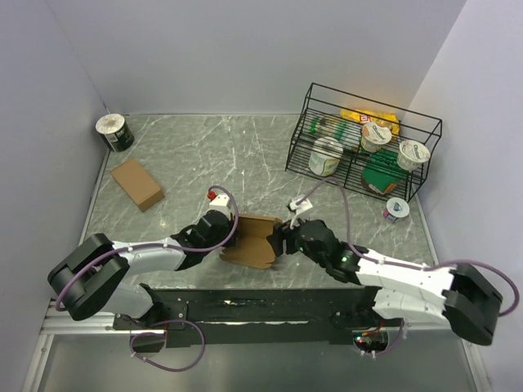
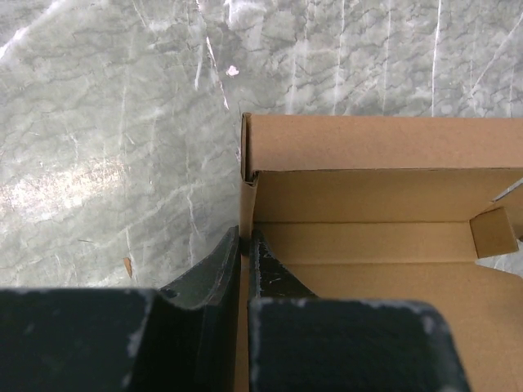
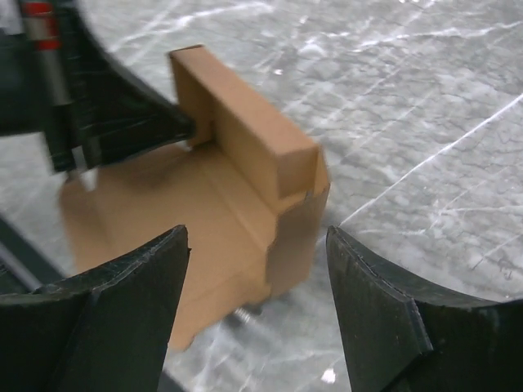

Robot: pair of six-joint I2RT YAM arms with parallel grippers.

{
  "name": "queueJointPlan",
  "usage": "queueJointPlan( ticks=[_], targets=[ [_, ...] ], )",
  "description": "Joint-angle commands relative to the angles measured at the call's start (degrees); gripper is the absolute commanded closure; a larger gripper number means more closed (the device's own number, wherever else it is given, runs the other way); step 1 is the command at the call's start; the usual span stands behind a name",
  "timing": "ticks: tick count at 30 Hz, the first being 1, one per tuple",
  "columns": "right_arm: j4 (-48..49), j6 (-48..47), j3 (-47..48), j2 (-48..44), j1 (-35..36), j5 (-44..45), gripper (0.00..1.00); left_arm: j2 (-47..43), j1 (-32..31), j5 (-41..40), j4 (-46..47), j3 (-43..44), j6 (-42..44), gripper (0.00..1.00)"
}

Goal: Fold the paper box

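Grey marbled tabletop, pale walls on three sides. Your left gripper (image 2: 243,243) is pressed together on the left side wall of the paper box (image 2: 376,204). That box lies near the table's near edge, between the two arms, with its back wall raised, floor flat and front open. Your right gripper (image 3: 257,245) is spread, its jaws standing either side of the box's right end wall and not clamped on it.

Judgement: raising and locking that right wall is the step in hand. Hold the left pinch firm as an anchor. Close the right jaws squarely on the wall, and seat the small corner tab (image 2: 493,231) inside before you press, or the corner may buckle.

Count, left to right:
- one tin (image 1: 114,131)
- one finished brown box (image 1: 137,184)
- one paper box
- two grippers
- one wire rack (image 1: 299,126) holding three lidded cups (image 1: 327,155)
- one loose cup (image 1: 396,210) on the table beside it
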Motion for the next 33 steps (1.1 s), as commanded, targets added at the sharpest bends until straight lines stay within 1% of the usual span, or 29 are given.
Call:
queueJointPlan(
  ticks=[1,3,4,5,8,10,12,17,20,21,22,28,33],
  targets=[
    [-1.93,0.13,-3.30,-9.12,-0.53,-2.47,0.23,0.23,0.47,0.78,0.47,1.64,0.25,0.97],
    [-4.74,1.71,-4.44,-13.33,-3.68,-3.25,0.25,-0.12,0.56,1.57,1.53,0.94,0.34,0.97],
    [-5.35,2.06,-4.79,-14.49,-5.09,-5.25,0.27,-0.39,0.56,1.74,1.71,0.68,0.43,0.97],
    [-5.88,2.59,-5.49,-16.50,-8.23,-6.58,0.32,-0.56,0.65,1.75,1.88,0.50,0.43,0.97],
    [-5.19,3.03,-6.99,-18.98,-12.64,-10.44,0.42,-0.65,0.73,2.10,1.80,0.32,0.78,0.98],
    [-4.31,2.43,-7.08,-18.64,-16.43,-12.30,0.43,-0.83,0.73,2.36,1.88,-0.03,0.60,0.98],
    [-3.61,1.46,-6.30,-15.66,-19.06,-15.98,0.44,-1.18,0.73,2.45,2.23,-0.38,0.34,0.98],
    [-0.36,-2.85,-4.01,-6.88,-19.52,-21.79,0.44,-1.44,0.73,3.06,2.59,-0.38,0.16,0.98],
    [4.73,-4.52,-4.18,-4.06,-19.60,-26.01,0.44,-1.27,0.73,3.33,2.59,-0.20,0.34,0.98],
    [5.88,-4.78,-4.27,-3.43,-19.52,-28.19,0.44,-1.27,0.73,3.33,2.59,-0.20,0.34,0.98],
    [8.24,-5.40,-4.27,-2.82,-19.51,-28.91,0.44,-1.35,0.73,3.50,2.67,-0.20,0.43,0.98],
    [14.85,-5.67,-4.71,1.22,-19.51,-34.44,0.43,-1.44,0.73,3.59,2.59,-0.38,0.51,0.98],
    [17.23,-5.40,-4.80,3.25,-19.51,-35.77,0.43,-1.53,0.73,3.77,3.03,-0.82,0.16,0.98]
  ],
)
